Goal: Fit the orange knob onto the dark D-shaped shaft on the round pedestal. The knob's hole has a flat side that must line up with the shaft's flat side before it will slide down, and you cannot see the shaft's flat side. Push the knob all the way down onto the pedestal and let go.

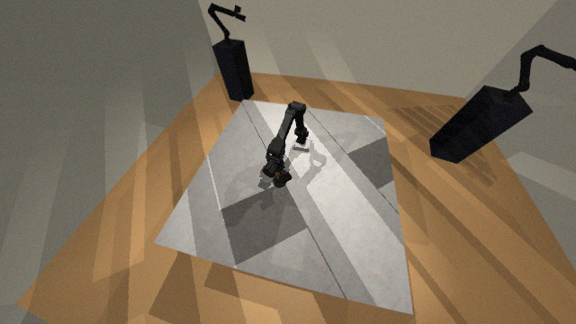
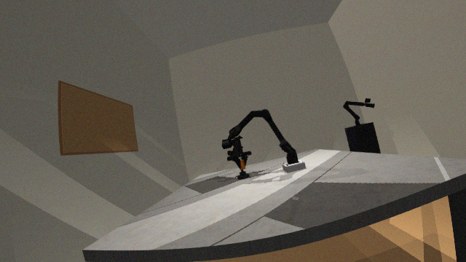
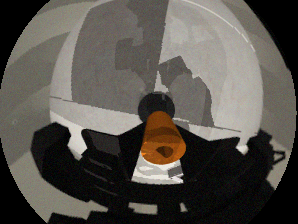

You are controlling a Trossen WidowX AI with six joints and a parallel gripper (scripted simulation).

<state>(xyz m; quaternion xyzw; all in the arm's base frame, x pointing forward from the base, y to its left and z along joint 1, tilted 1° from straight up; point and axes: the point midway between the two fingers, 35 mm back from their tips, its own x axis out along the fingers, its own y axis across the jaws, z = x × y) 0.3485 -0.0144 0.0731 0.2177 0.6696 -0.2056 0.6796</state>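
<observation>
The orange knob (image 1: 277,175) (image 2: 242,164) (image 3: 164,132) is upright between the fingers of my gripper (image 2: 242,167) (image 3: 159,125), which is shut on it. The dark round pedestal (image 2: 243,176) (image 3: 155,101) stands on the table right below the knob. In the exterior view the knob's lower end is just over the pedestal's narrow middle, with the pedestal's wide base lower down. The wrist view shows the pedestal beyond the knob's far end. The shaft is hidden, and I cannot tell whether the knob touches it or how the flat sides lie.
My arm's pale base block (image 1: 301,146) (image 2: 295,167) stands on the grey table top (image 1: 351,216) (image 2: 204,222). Off the table, one black pillar (image 1: 234,69) (image 2: 362,138) bears another arm, and a second black pillar (image 1: 477,123) stands at the right in the top view.
</observation>
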